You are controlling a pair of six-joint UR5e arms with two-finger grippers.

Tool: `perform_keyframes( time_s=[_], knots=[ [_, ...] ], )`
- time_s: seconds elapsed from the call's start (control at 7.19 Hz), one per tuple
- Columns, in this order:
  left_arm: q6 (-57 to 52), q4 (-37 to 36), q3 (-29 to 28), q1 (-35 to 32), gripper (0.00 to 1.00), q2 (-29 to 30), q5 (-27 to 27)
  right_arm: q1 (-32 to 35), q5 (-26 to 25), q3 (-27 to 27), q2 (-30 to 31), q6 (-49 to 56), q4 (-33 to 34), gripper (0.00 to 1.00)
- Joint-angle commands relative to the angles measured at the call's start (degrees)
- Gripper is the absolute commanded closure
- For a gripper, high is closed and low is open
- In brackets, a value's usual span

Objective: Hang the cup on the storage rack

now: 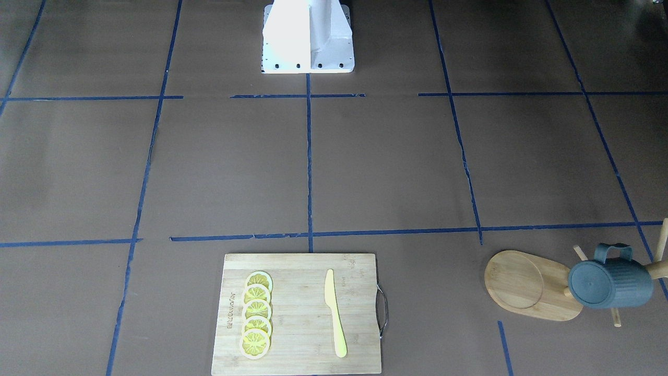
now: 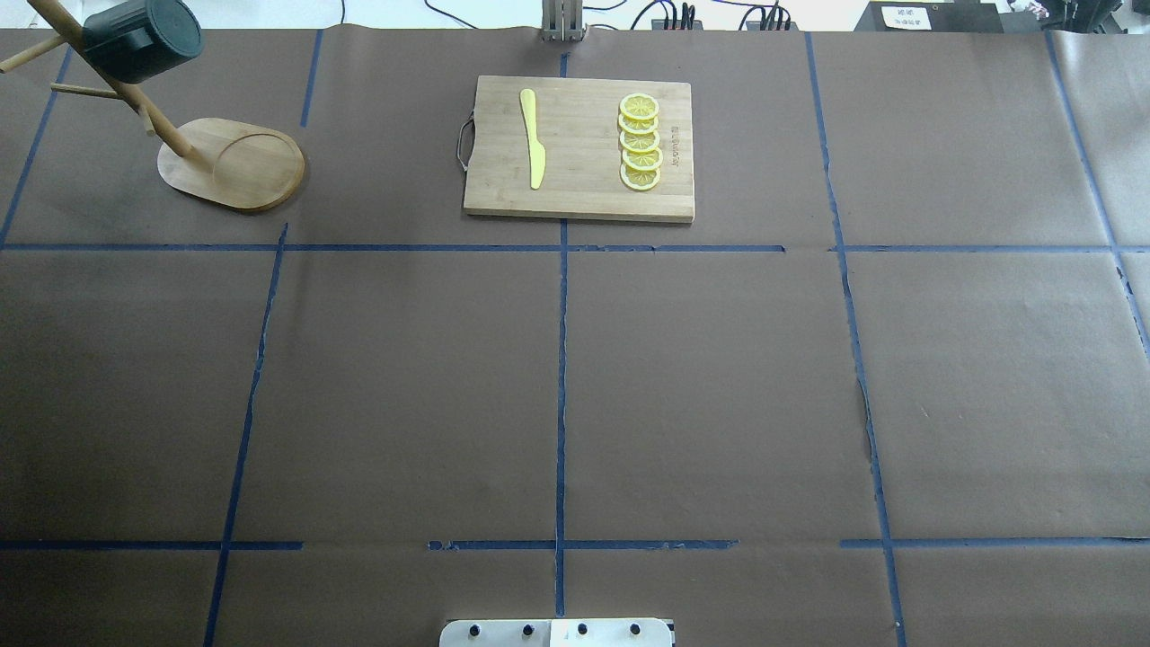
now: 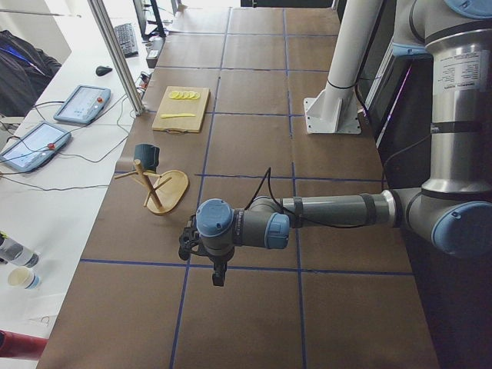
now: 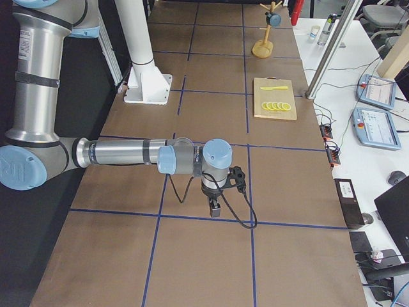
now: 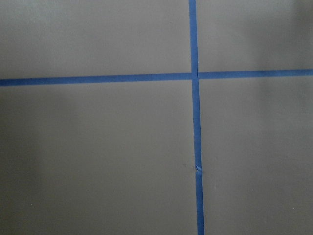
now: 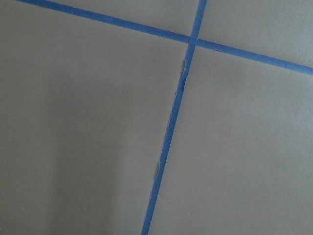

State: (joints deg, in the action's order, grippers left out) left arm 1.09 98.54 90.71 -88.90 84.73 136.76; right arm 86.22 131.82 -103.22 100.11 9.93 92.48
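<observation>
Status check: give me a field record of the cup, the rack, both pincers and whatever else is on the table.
cup: hanging on the storage rack, off the table
storage rack: upright, far left corner
left pincer: over bare table, far from cup; open or shut unclear
right pincer: likewise
cutting board: holds knife and five lemon slices

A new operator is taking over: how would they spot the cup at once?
At the table's far left corner, seen from the robot, stands the bamboo storage rack. The cup hangs high on it: dark blue-grey and ribbed, against the rack's pale wood.
</observation>
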Motion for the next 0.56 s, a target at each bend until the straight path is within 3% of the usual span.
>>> perform_keyframes(
  time_s=[0.0, 0.42],
  knots=[
    [-0.1, 0.1, 0.3, 0.1, 0.00, 0.0, 0.1, 0.0, -0.1, 0.3, -0.1, 0.0, 0.0, 0.00],
    [-0.2, 0.9, 0.8, 0.0, 0.00, 0.0, -0.2, 0.0, -0.1, 0.3, 0.0, 0.0, 0.0, 0.00]
  ],
)
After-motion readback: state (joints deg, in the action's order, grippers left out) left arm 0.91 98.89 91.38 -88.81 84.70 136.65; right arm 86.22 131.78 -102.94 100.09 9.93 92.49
